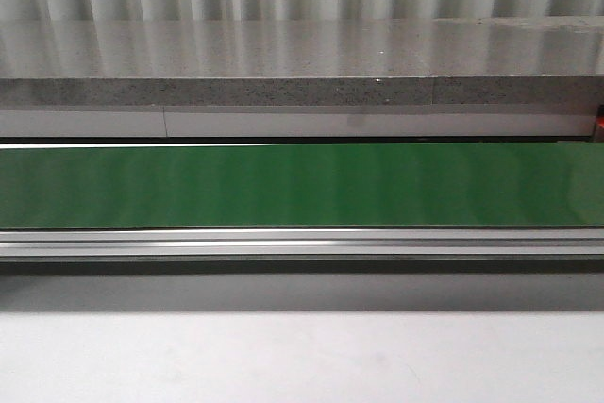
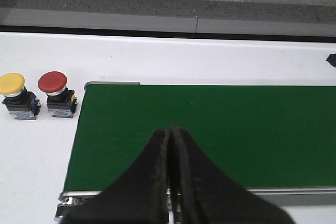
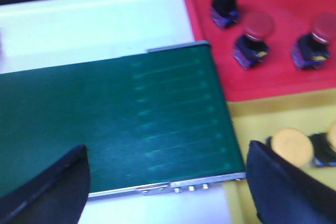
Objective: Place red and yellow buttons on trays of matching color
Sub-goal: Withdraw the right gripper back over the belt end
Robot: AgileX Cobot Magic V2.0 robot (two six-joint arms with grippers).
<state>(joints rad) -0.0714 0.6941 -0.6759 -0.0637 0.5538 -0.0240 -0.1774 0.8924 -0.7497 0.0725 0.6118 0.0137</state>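
Note:
In the left wrist view a yellow button (image 2: 14, 90) and a red button (image 2: 55, 92) stand side by side on the white table, just off the end of the green belt (image 2: 210, 129). My left gripper (image 2: 170, 132) hangs over the belt, shut and empty. The right wrist view shows a red tray (image 3: 273, 35) holding three red buttons (image 3: 254, 35), and a yellow tray (image 3: 273, 124) with two yellow buttons (image 3: 291, 145) lying in it. Over the belt's end beside those trays, my right gripper (image 3: 165, 179) is open with nothing between its fingers. No gripper shows in the front view.
The green conveyor belt (image 1: 302, 184) runs across the front view with a metal rail (image 1: 302, 241) along its near edge. Behind it is a grey stone ledge (image 1: 302, 63); white table (image 1: 302, 356) lies in front.

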